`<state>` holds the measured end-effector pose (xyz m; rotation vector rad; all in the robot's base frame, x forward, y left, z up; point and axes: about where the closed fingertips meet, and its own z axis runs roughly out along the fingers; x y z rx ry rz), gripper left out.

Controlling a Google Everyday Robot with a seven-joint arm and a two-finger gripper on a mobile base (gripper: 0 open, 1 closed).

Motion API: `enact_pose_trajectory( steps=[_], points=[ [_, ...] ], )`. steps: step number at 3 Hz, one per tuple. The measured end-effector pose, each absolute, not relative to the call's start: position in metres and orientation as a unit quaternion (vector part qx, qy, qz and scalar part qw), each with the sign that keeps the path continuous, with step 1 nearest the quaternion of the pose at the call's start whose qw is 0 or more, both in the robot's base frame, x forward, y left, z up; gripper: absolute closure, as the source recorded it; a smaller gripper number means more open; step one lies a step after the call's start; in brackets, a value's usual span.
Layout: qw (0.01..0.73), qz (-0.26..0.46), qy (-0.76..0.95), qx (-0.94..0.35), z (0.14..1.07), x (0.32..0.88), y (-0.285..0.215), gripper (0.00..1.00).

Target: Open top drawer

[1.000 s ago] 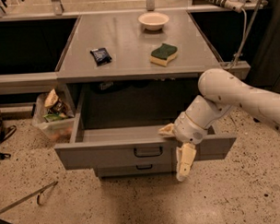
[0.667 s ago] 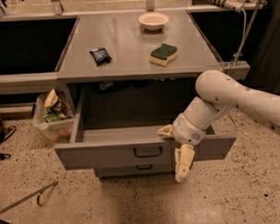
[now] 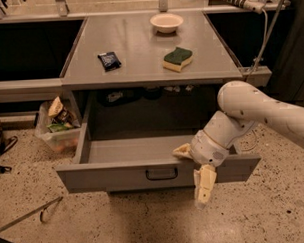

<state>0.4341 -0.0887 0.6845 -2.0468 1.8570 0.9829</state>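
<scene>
The robot arm (image 3: 271,109) runs off the right edge, so whatever it's mounted on is out of shot. The claw (image 3: 190,178) sits at the front rim of the top drawer (image 3: 119,175), right of the handle (image 3: 161,173). One finger (image 3: 182,151) lies over the rim and the other hangs down in front, and the wrist covers that bit of rim. The stuff in the dark gap (image 3: 141,94) under the surface (image 3: 139,49) is maybe cables, can't tell. The black packet (image 3: 109,60) has an unreadable label. The bin (image 3: 55,139) is almost fully in view, left of the drawer's side.
</scene>
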Motion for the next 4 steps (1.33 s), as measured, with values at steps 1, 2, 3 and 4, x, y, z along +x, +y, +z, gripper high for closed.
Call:
enact_pose_trajectory(
  steps=[1,2,3,4],
  points=[
    [0.1,0.338,0.627,-0.695,0.684,0.435,-0.087,0.0],
    [0.091,0.348,0.622,-0.695,0.684,0.422,-0.086,0.0],
    [0.1,0.362,0.618,-0.69,0.696,0.391,-0.085,0.0],
    [0.1,0.362,0.618,-0.691,0.696,0.391,-0.085,0.0]
  ],
)
